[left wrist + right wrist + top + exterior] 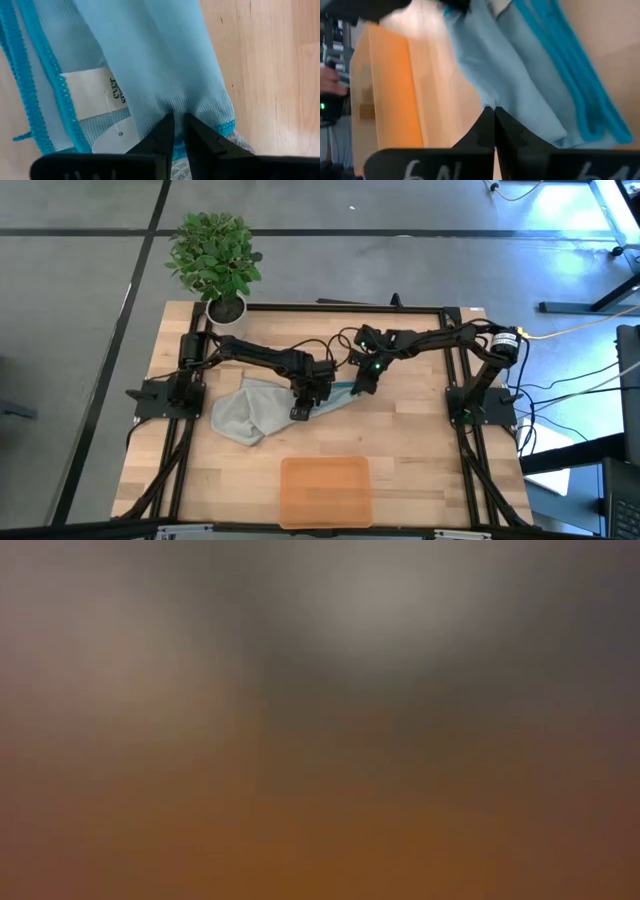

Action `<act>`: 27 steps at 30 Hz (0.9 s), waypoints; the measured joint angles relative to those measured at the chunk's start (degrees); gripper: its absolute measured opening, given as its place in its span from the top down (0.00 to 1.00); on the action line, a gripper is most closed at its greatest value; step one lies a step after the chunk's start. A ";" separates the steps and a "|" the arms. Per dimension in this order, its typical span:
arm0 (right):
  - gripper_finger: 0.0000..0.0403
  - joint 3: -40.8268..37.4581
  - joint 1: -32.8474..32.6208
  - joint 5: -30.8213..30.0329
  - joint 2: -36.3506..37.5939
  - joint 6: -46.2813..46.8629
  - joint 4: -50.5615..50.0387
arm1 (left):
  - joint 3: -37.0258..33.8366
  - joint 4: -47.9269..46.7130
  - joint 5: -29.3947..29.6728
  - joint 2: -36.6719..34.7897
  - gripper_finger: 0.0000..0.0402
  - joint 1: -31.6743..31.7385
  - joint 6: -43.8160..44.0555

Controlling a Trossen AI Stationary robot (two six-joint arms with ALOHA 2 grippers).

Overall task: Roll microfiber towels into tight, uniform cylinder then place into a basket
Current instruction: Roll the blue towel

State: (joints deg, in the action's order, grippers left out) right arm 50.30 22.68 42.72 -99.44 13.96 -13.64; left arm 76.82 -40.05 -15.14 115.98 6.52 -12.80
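The pale blue towel (338, 394) lies beneath my two grippers near the table's middle. Its teal hem (50, 90) and white label (92, 92) show in the left wrist view. The light grey towel (243, 413) lies crumpled on the table to its left, partly under the blue one. My left gripper (303, 408) is shut on the blue towel and my right gripper is shut on nothing. The orange basket (325, 491) stands at the near edge, with nothing in it. My left gripper pinches the blue towel between its two fingers just inside a hemmed edge (179, 111), coming steeply from above. The cloth puckers into ridges at the fingertips (165, 125). How many layers it has, I cannot tell. My right gripper holds nothing between its shut fingertips (485, 120), slanting down from the table's right. The cloth runs on wide past the tips.
A potted plant (215, 258) stands at the far left corner. Black frame rails (460, 430) run along both sides of the table. Bare wood (420, 470) lies between the towels and the basket. A person's hand (330, 82) shows beyond the table. The low view is wholly blurred.
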 joint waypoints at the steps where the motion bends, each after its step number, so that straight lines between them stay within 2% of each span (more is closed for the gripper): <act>1: 1.00 0.00 0.50 -0.31 0.00 0.67 0.50 | 0.00 0.00 -0.02 0.00 0.90 0.00 -0.34; 7: 1.00 0.04 3.58 -1.01 0.00 3.22 3.11 | 0.00 0.12 0.03 0.04 0.90 -0.02 -1.34; 17: 1.00 0.07 5.13 -7.60 0.00 2.78 5.03 | 0.00 1.31 0.24 0.11 0.90 0.11 -1.39; 23: 1.00 0.07 5.10 2.45 0.08 4.11 5.55 | -0.11 1.17 -1.03 0.15 0.90 0.04 -1.35; 27: 1.00 0.07 3.57 4.15 0.09 3.70 -0.06 | -2.17 4.04 -4.48 0.04 0.90 -0.27 -0.91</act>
State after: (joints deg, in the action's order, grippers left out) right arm 50.37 26.25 46.87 -99.35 17.66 -13.70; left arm 74.65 -36.01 -19.62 116.02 6.25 -13.71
